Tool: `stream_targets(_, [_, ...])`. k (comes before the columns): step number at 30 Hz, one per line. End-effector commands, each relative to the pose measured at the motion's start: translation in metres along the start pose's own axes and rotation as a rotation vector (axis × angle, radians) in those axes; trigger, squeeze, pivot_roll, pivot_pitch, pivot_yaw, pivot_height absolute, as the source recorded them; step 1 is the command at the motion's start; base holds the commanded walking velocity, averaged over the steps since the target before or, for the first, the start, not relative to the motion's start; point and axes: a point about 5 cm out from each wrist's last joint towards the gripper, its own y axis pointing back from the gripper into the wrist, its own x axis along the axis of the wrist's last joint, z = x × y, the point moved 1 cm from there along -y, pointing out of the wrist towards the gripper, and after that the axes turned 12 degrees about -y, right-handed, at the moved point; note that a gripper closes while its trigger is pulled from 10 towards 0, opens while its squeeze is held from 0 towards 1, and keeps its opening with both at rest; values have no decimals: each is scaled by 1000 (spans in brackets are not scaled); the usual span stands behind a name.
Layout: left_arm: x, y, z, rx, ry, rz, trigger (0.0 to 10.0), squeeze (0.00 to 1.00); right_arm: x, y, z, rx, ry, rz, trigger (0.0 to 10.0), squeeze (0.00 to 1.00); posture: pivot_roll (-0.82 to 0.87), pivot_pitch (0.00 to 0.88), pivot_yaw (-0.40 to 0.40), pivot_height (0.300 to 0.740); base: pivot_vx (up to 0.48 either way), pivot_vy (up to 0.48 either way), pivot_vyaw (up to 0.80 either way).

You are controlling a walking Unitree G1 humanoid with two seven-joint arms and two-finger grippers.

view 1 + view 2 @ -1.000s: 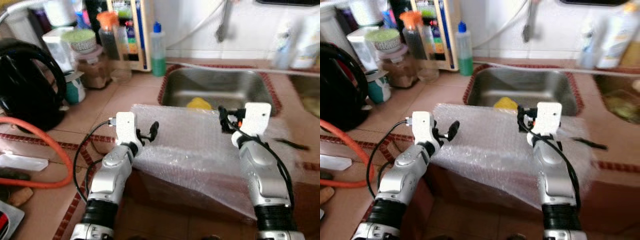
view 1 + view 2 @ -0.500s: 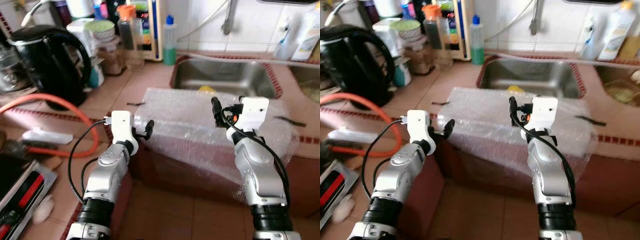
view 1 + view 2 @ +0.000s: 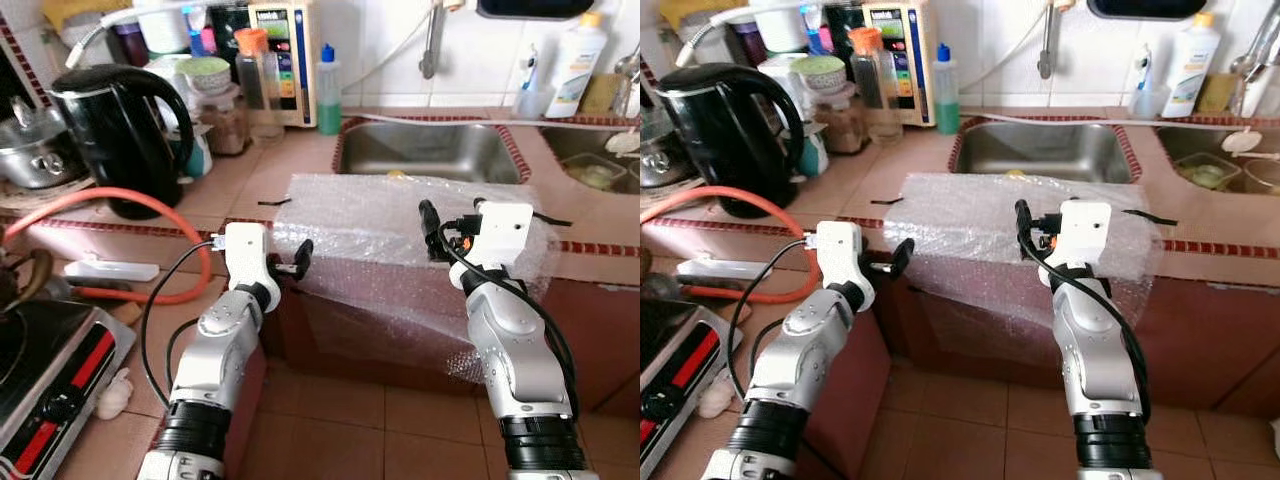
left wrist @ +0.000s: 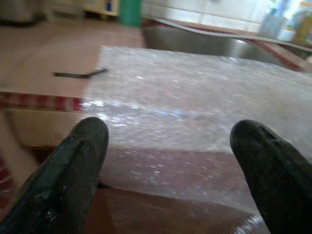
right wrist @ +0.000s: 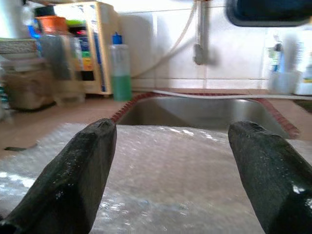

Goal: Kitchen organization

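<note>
You have a sheet of bubble wrap (image 3: 400,225) spread on the counter (image 3: 250,170) in front of the sink (image 3: 440,150), its near edge drooping over the counter front. Your left gripper (image 3: 290,262) hovers at the sheet's near left corner, your right gripper (image 3: 432,228) over its right part (both jaws spread wide, holding nothing). A black kettle (image 3: 120,130) stands far left.

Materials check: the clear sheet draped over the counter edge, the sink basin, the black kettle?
Clear sheet: looks like plastic bubble wrap, translucent with a dimpled, glinting surface. Sink basin: brushed stainless steel by its grey sheen and soft reflections. Black kettle: glossy black shell, likely plastic, though coated metal cannot be ruled out.
</note>
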Motion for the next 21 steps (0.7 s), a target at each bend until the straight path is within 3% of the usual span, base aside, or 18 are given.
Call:
stream_targets(1, [5,0,-1,-4,7,17,10000,0,5,-1,-1,5,6,14,10000,0,-52,0,93,740,0,-307,0])
stream_targets(21, [2,1,4,-48,10,10,10000,0,1,-1,2,-12,5,-10,10000,0,-55,0,94,740,0,-471,0])
